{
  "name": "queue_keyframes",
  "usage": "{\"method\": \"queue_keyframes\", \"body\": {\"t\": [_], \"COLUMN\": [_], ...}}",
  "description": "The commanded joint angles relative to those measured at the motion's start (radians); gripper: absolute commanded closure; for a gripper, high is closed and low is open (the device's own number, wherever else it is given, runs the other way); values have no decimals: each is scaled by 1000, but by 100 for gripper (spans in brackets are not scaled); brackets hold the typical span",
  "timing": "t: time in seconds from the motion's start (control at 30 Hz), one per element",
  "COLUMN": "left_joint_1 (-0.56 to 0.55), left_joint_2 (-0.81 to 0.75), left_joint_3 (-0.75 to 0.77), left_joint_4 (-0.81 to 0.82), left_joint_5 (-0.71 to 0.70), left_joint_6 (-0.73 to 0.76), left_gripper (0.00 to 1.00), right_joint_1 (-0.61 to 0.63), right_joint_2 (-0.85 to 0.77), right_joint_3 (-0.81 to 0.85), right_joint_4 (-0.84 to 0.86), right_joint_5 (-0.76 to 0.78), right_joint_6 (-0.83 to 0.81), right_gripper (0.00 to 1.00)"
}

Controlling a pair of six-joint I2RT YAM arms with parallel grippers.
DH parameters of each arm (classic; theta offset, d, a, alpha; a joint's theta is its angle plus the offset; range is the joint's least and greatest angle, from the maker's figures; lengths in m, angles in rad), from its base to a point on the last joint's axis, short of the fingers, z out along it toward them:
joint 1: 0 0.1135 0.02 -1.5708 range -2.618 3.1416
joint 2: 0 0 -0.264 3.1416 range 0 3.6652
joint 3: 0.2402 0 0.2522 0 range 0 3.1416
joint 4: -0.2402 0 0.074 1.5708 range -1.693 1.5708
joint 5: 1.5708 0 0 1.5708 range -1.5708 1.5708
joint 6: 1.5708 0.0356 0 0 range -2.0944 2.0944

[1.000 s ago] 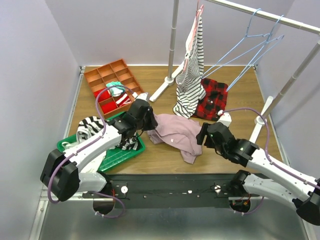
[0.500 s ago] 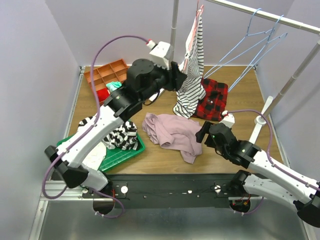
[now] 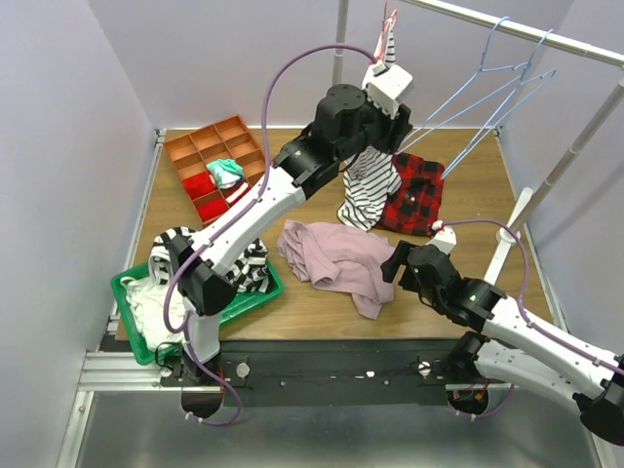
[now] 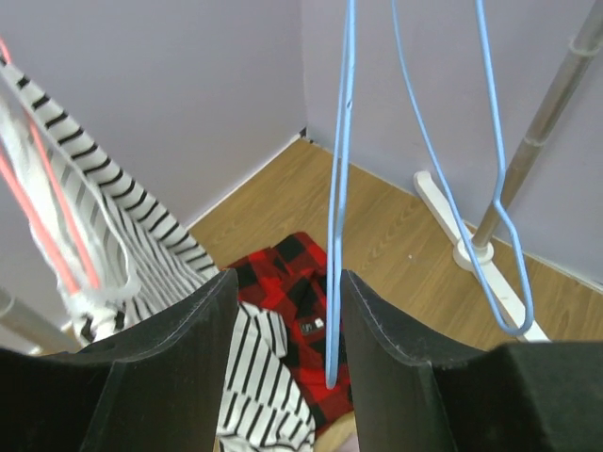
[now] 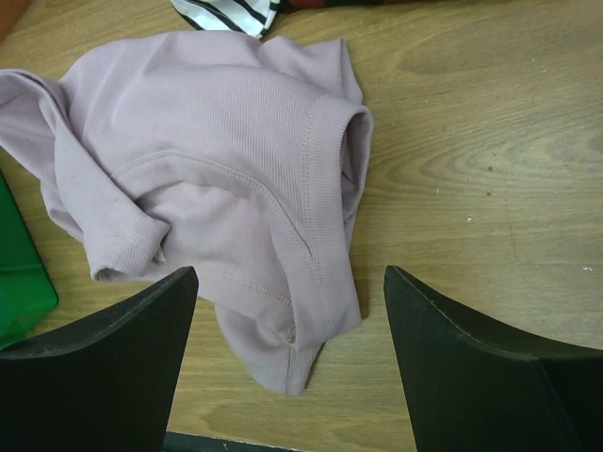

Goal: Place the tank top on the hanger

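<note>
The dusty-pink tank top (image 3: 336, 255) lies crumpled on the wooden table, and also shows in the right wrist view (image 5: 207, 160). My right gripper (image 3: 395, 263) is open and empty, its jaws straddling the tank top's lower right corner from above (image 5: 290, 282). My left gripper (image 3: 400, 122) is raised high by the rail. It is open, and the lower corner of a light-blue wire hanger (image 4: 336, 235) hangs between its jaws, close to the right finger (image 4: 377, 320) and not clamped. Another blue hanger (image 4: 443, 169) hangs beside it. Both hang from the rail (image 3: 487, 93).
A black-and-white striped shirt (image 3: 375, 156) hangs on a pinkish-red hanger just left of my left gripper. A red-and-black plaid garment (image 3: 417, 193) lies under it. An orange compartment tray (image 3: 210, 156) is at the back left, a green tray (image 3: 234, 304) with clothes at the near left. Rack poles (image 3: 337, 78) and a foot (image 3: 507, 234) stand behind.
My left arm has let go of the tank top's left edge and swung up and right to the blue hangers. The tank top stayed on the table. The right arm barely moved.
</note>
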State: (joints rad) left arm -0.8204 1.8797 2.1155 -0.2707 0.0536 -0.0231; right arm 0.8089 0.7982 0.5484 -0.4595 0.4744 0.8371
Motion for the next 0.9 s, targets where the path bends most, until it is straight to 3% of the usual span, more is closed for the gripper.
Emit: {"method": "queue_keyframes", "body": {"t": [0.0, 0.23, 0.53, 0.73, 0.87], "left_joint_1": [-11, -31, -54, -74, -82], "left_joint_2": [77, 242, 305, 311, 325], "left_joint_3": [141, 317, 343, 334, 357], "left_joint_4": [14, 11, 51, 80, 90], "left_joint_5": [88, 80, 40, -33, -73], "left_joint_6": [28, 26, 15, 48, 69], "left_gripper": [44, 45, 51, 68, 89], "right_joint_1": [4, 4, 6, 4, 4], "right_joint_2": [-16, -33, -42, -37, -48], "right_joint_3": [-25, -38, -76, -87, -85], "right_joint_4": [38, 51, 82, 96, 93], "right_joint_5": [-7, -19, -43, -48, -46], "right_joint_6": [0, 0, 3, -1, -6], "right_gripper": [13, 13, 13, 14, 14]}}
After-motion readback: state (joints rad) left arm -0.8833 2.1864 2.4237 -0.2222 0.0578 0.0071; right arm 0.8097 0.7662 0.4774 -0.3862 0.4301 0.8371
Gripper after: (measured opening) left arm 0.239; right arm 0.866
